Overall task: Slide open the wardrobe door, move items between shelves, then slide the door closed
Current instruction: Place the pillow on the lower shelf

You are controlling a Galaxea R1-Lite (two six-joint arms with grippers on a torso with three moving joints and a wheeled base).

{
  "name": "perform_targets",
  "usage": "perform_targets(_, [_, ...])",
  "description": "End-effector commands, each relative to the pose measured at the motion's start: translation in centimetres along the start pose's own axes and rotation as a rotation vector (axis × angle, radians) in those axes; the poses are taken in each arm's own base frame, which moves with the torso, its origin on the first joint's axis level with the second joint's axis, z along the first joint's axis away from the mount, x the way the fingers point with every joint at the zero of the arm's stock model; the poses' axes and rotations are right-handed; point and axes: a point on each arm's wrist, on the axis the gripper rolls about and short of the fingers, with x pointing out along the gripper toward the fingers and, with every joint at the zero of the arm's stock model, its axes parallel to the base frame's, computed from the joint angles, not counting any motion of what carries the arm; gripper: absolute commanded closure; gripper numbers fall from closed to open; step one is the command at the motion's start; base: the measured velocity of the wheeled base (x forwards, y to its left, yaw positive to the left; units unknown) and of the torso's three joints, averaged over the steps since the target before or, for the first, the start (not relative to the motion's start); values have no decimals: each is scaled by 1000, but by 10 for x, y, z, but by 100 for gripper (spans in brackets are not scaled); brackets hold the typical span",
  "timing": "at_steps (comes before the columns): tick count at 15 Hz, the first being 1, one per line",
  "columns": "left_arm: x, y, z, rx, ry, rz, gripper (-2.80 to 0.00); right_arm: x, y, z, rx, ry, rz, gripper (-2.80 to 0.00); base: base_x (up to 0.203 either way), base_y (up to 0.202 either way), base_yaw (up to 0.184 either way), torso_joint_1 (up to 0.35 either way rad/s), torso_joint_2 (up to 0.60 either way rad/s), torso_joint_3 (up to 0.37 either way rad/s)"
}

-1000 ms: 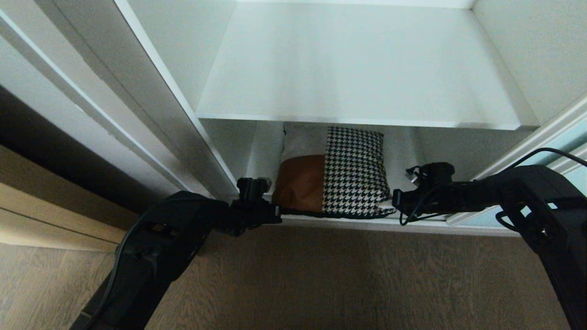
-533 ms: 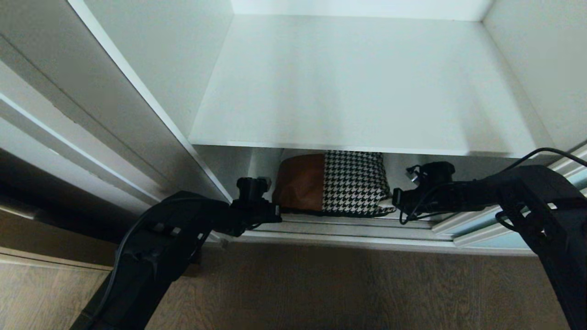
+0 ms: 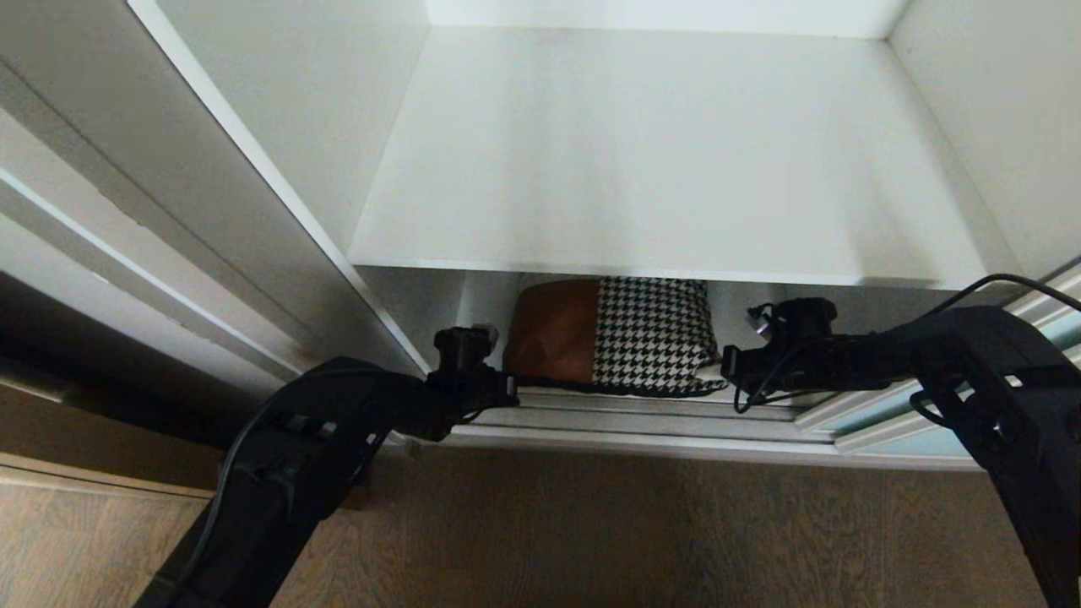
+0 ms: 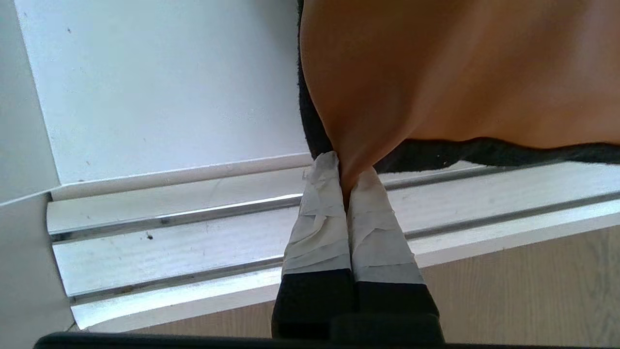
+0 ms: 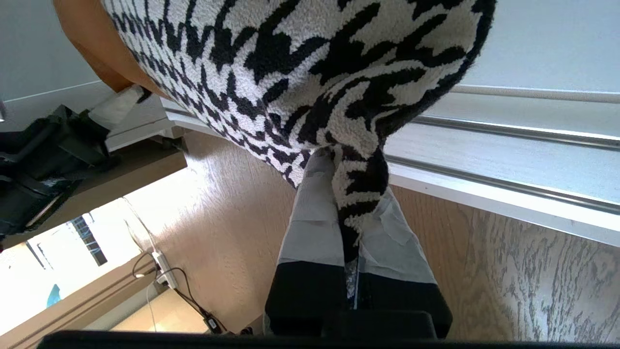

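Both arms reach into the bottom compartment of the open wardrobe. The folded bundle (image 3: 615, 338) sits at the near edge of the lower shelf (image 4: 164, 97), under the upper shelf (image 3: 667, 152). Left gripper (image 4: 345, 172) is pinched tight on the bundle's rust-brown near-left corner, taped fingers (image 4: 319, 218) together over the door track (image 4: 169, 242). Right gripper (image 5: 346, 194) is clamped on the houndstooth near-right corner, fabric squeezed between its pads. Sliding door (image 3: 937, 418) stands at far right, slid aside. Wood floor (image 3: 642, 532) nearest.
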Motion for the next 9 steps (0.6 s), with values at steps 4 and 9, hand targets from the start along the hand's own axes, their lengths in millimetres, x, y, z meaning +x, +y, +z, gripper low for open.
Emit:
perform_targets(4, [3,1,-8,3,11,0,0,1,-1,-1,4,4,2,0,60,0,-2,-2,0,2])
perform_targets(9, [-2,-1,4,6,1,10,0,1,-1,-1,3,3,2,0,59,0,2,2,1,1])
